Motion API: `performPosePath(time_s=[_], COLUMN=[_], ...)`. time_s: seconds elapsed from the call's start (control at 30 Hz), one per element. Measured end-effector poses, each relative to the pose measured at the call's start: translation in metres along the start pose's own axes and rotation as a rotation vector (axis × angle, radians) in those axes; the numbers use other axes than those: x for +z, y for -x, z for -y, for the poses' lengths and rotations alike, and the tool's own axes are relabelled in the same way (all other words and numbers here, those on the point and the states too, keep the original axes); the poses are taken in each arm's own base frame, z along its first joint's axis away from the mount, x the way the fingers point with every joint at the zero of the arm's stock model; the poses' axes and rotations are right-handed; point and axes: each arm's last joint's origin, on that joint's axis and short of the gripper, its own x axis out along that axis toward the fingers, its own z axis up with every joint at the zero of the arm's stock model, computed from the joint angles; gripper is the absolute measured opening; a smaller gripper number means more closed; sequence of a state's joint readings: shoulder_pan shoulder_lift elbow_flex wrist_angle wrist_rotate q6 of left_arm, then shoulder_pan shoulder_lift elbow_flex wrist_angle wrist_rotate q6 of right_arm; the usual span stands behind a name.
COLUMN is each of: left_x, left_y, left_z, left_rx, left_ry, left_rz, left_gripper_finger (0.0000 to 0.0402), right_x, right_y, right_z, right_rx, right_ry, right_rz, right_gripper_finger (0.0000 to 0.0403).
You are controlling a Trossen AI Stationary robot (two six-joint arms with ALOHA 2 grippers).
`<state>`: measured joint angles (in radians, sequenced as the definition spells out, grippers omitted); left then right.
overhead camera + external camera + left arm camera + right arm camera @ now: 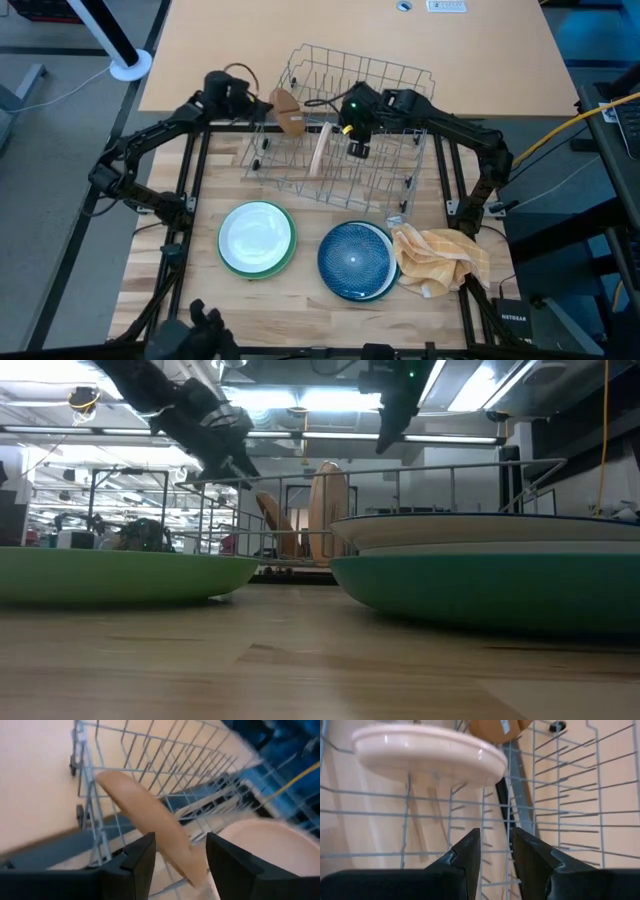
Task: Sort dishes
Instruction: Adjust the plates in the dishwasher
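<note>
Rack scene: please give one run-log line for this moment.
left tool: open around brown plate | right tool: open above rack | tan plate: racked

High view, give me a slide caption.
Both arms reach into the wire rack, two wooden plates racked, others waiting.

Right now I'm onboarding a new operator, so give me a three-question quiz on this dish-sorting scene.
1. True or false: the brown plate lies flat on the table.
2. What sits beside the teal-blue plate? A) yellow checked cloth B) mug C) sponge
3. Which gripper has the brown plate between its fingers?

Key:
1. False; it stands in the wire rack.
2. A.
3. The left gripper; the right gripper hangs over the rack near the tan plate.
</note>
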<state>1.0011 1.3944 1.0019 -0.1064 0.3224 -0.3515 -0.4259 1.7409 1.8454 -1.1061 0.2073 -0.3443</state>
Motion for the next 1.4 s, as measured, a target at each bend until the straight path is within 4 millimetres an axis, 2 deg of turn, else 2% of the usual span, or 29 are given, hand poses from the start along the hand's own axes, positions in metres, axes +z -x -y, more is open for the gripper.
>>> performPosePath(time_s=[0.2,0.37,0.5,0.63,0.9,1.0,1.23,1.4], left_x=[0.003,-0.001,0.002,0.000,-0.006,-0.002,0.010,0.020], left_y=[0.005,-0.015,-0.031,-0.043,-0.056,-0.056,-0.050,-0.044], left_z=[-0.026,-0.033,-0.035,-0.041,-0.048,-0.044,-0.034,-0.028], left_rx=[-0.074,-0.150,-0.249,-0.260,-0.303,-0.327,-0.462,-0.583], left_ry=[0.176,0.237,0.260,0.309,0.282,0.246,0.216,0.196], left_rz=[-0.057,-0.095,-0.054,-0.045,-0.069,-0.033,0.023,0.057], left_gripper_finger=[0.0164,0.0164,0.0164,0.0164,0.0160,0.0132,0.0019,0.0012], right_x=[0.001,0.007,0.007,0.007,0.007,0.007,0.007,0.007], right_y=[-0.003,-0.002,-0.002,-0.002,-0.002,-0.002,-0.002,-0.002], right_z=[0.000,0.002,0.002,0.002,0.002,0.002,0.002,0.002], right_rx=[-0.004,-0.025,-0.026,-0.025,-0.025,-0.026,-0.026,-0.027], right_ry=[-0.002,-0.015,-0.015,-0.015,-0.015,-0.015,-0.015,-0.015], right_rz=[0.009,0.070,0.072,0.070,0.070,0.070,0.071,0.069], right_gripper_finger=[0.0117,0.0117,0.0117,0.0117,0.0117,0.0117,0.0117,0.0117])
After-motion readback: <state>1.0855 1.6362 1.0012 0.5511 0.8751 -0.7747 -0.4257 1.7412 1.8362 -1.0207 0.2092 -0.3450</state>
